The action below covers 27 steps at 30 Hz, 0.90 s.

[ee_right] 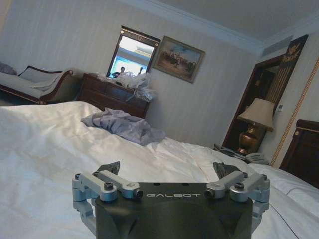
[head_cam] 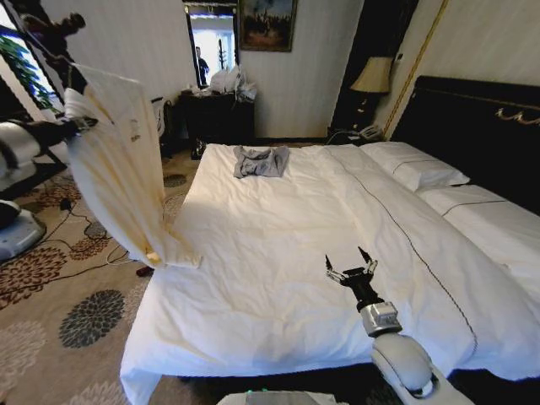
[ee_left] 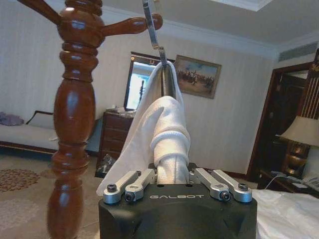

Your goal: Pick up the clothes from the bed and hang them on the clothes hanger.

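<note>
Bed (head_cam: 278,287) takes up most of the room: white duvet, dark piping line, black headboard on the robot's right. Only a small grey garment (head_cam: 261,160) lies on it, up near the far end, well apart from both arms. Not the task item.

Wooden coat stand (ee_left: 75,114) off the bed's left side, turned post with pegs at the top.

The clothes (head_cam: 126,169), the cream long-sleeved shirt, are off the bed and up in the air at the robot's left, beside that stand. Long axis runs roughly vertical, top corner high, bottom hem trailing down and just brushing the left edge of the duvet. In the left wrist view the cloth is draped over a thin dark bar, with a metal hook (ee_left: 152,30) rising toward a peg of the stand. Looks like the clothes hanger, mostly hidden by the cloth.

Left gripper (ee_left: 173,172): fingers clenched on a bunched fold of the shirt, straight ahead of the palm. Shirt rises from the fingers, hook directly above. That's the axis that matters: hook to peg, left arm is the one right there.

Right gripper (head_cam: 352,263): fingers splayed, nothing held, hovering low over the near end of the bed. Idle, well away from the shirt.

Judgement: pickup done, hanging in progress; can't tell whether the hook is seated on the peg.
</note>
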Tool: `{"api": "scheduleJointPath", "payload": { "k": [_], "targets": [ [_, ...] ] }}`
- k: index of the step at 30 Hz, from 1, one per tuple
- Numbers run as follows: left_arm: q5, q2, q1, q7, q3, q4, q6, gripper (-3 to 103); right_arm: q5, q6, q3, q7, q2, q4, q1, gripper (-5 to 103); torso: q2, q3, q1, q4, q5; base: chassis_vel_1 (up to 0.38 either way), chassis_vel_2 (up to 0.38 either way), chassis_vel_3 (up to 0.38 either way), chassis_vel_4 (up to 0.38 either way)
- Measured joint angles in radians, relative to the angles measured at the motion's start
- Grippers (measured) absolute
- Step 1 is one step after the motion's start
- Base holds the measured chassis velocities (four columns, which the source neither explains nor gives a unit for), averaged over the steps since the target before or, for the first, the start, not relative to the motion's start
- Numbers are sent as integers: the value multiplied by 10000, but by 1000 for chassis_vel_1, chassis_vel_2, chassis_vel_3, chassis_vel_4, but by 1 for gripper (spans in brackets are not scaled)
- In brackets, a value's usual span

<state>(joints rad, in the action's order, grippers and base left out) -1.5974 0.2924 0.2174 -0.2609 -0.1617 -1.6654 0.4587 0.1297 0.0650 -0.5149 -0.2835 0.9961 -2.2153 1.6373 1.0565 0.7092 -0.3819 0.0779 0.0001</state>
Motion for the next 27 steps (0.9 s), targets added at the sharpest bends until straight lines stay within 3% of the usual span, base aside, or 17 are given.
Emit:
{"api": "scheduleJointPath", "payload": {
  "k": [5,13,27],
  "targets": [
    [125,400,-836,30,730,479,6,19,-19,-1,-45,4,58,11,36,100,0,0,0,-6,-1,0,0,0,0],
    [145,1263,-3236,212,2239,1540,19,19,-18,-1,-104,5,87,81,2,100,0,0,0,1,2,0,0,0,0],
    [80,1371,-3804,330,2635,2390,65,19,21,-42,-173,4,99,91,-37,100,0,-1,0,-6,-2,0,0,0,0]
  ]
}}
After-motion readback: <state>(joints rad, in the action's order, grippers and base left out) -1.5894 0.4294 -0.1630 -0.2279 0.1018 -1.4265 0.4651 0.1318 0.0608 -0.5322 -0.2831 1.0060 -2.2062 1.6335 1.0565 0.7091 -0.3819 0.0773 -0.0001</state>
